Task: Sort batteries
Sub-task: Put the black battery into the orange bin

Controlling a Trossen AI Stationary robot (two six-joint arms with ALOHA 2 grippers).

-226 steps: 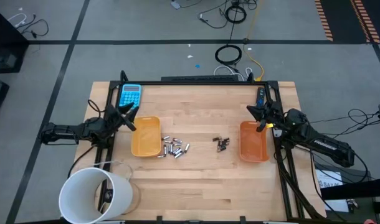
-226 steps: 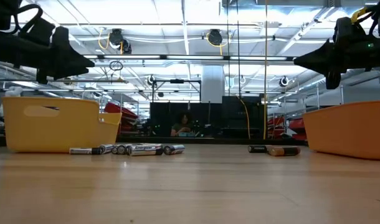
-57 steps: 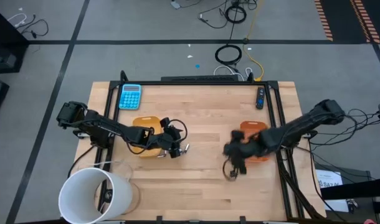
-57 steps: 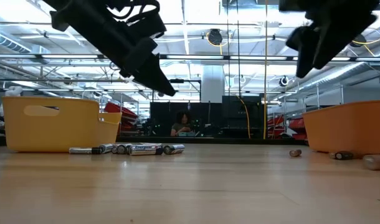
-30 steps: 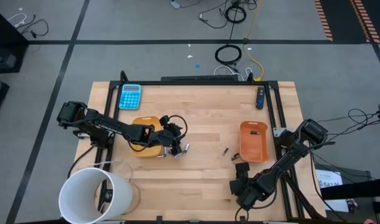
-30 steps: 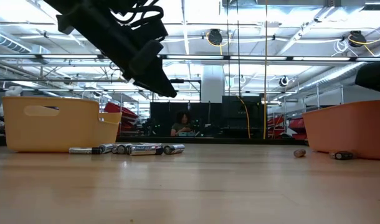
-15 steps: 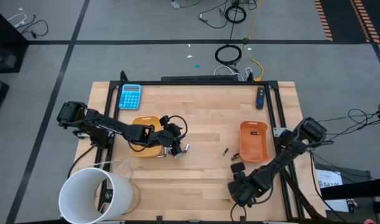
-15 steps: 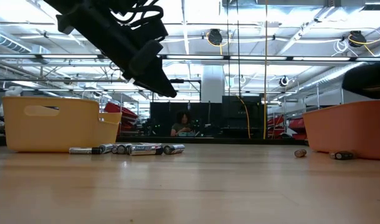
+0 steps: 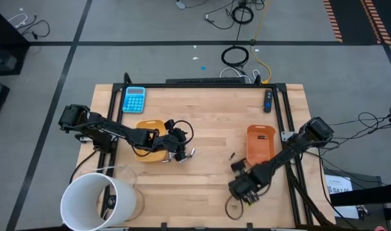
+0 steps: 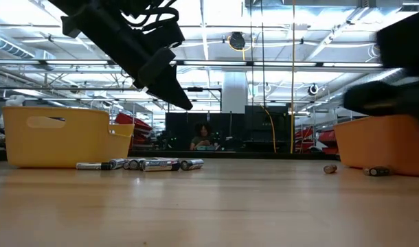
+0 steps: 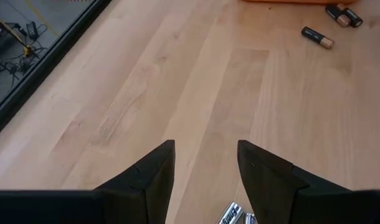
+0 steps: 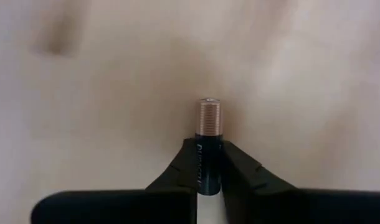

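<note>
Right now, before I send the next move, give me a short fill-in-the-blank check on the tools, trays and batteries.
1. The right tool is shut on a dark ____ with a copper end.
2. The left tool hovers with its fingers ____ over the silvery batteries.
3. The blue calculator lies behind the ____ orange tray.
4. Three loose dark batteries lie beside the right orange tray, on its ____ side.

Missing words: battery; open; left; left

Bright overhead strip lights glare in the low view; right arm [image 10: 395, 62] smeared; right wrist background blurred.
</note>
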